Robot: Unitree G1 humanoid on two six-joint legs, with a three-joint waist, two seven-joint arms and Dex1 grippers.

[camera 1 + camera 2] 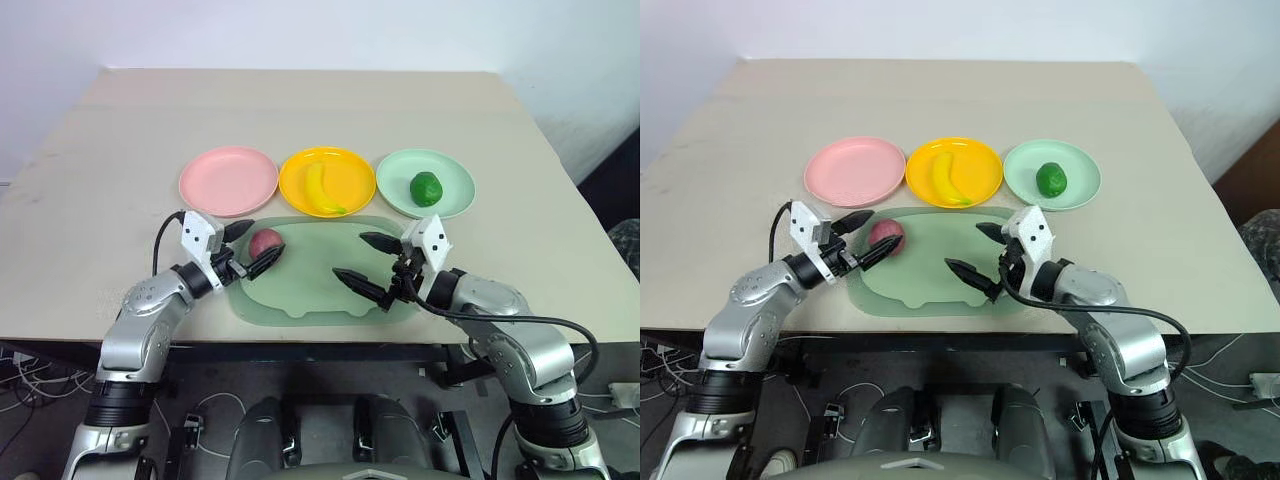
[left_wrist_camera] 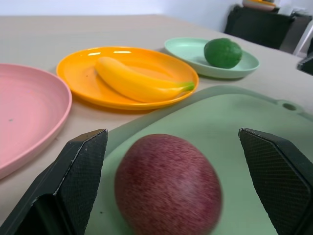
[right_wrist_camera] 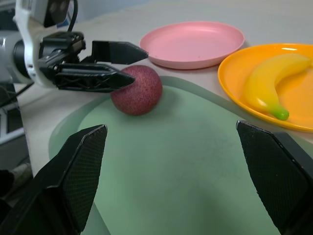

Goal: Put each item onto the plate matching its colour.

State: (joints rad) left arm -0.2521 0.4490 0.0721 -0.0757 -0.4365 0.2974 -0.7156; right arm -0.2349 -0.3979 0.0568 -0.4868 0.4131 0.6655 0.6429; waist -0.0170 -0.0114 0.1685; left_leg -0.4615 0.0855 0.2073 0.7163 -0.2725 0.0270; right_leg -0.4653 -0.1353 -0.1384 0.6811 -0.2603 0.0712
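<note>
Beige tabletop [image 1: 300, 110] by a white wall [image 1: 300, 30] carries our three plates. Both our pincers [image 1: 252, 248] [image 1: 368, 262] gape wide; the purple fruit [image 1: 264, 243] sits on the green tray [image 1: 320, 290], between our left pincer's fingers.

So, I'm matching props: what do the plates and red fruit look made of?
Pink plate, yellow plate and green plate: likely plastic, smooth with soft glare. Red fruit: probably moulded plastic or foam, matte with fine streaks.
</note>
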